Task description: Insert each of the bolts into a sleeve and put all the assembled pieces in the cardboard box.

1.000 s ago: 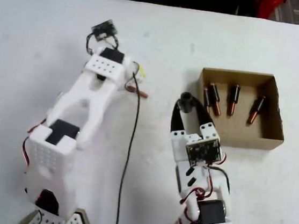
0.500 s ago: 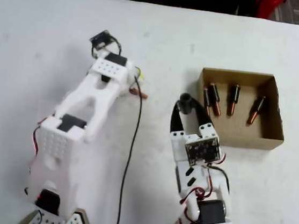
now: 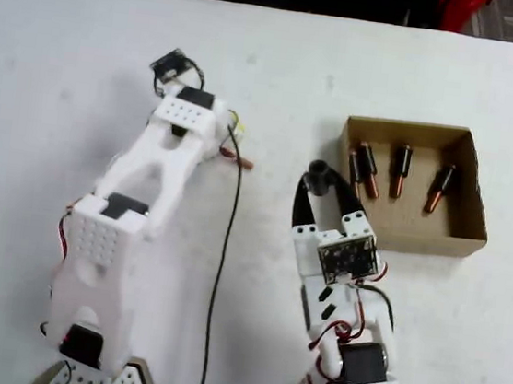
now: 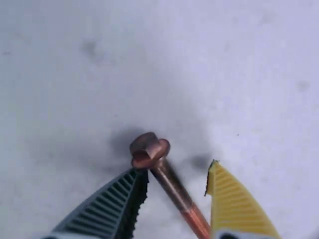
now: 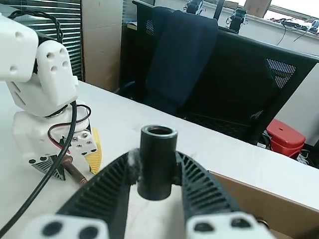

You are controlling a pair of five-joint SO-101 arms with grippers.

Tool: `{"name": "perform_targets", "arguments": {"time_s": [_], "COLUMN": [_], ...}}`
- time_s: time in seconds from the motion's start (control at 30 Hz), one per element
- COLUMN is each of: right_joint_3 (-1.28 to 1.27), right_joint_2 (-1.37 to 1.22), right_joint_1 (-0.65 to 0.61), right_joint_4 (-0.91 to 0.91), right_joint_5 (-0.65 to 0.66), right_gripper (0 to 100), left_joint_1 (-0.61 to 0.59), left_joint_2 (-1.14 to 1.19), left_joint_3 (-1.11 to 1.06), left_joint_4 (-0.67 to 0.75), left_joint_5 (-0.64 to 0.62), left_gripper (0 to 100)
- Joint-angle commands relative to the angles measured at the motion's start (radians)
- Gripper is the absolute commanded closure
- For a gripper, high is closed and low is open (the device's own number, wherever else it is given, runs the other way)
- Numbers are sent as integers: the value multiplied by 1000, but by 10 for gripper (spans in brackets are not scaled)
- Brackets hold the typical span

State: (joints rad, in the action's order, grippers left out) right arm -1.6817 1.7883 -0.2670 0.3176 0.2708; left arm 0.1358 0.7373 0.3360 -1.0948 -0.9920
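A copper bolt sticks out from between the open fingers of my left gripper at mid-table, low over the white table. In the left wrist view the bolt lies slantwise between the dark and yellow fingers of that gripper, which is open around its shaft. My right gripper is shut on a black sleeve, held upright with its bore open at the top, just left of the cardboard box. Several assembled pieces lie in the box. The bolt is a short way left of the sleeve.
A black cable runs down the table between the two arms. The box's near wall is close to the right arm's wrist. Beyond the table's far edge stand a dark chair and a red object.
The left arm has stretched out and its wrist has shifted slightly, while the bolt's tip stays in about the same place. The right arm and sleeve have not moved.
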Motion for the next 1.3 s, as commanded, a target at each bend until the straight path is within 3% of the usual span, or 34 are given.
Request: {"name": "perform_targets", "arguments": {"time_s": [0.0, 0.17, 0.37, 0.6, 0.8, 1.27], "right_joint_3": [-9, -9, -9, -9, -9, -9], "right_joint_2": [10, 10, 10, 10, 10, 10], "right_joint_1": [12, 12, 12, 4, -15, -91], "right_joint_4": [1, 1, 1, 2, 50, 145], "right_joint_5": [-12, -12, -12, -12, -12, -11], "right_gripper": [982, 982, 982, 982, 982, 982], "left_joint_1": [-42, -58, -51, -58, -16, 151], "left_joint_2": [4, 5, 7, 5, -1, 1], "left_joint_3": [21, 21, 20, 15, 15, 14], "left_joint_4": [-40, -61, -86, -173, -279, -483], "left_joint_5": [-9, -6, 26, 387, 701, 743], "left_gripper": [785, 979, 908, 977, 979, 980]}}
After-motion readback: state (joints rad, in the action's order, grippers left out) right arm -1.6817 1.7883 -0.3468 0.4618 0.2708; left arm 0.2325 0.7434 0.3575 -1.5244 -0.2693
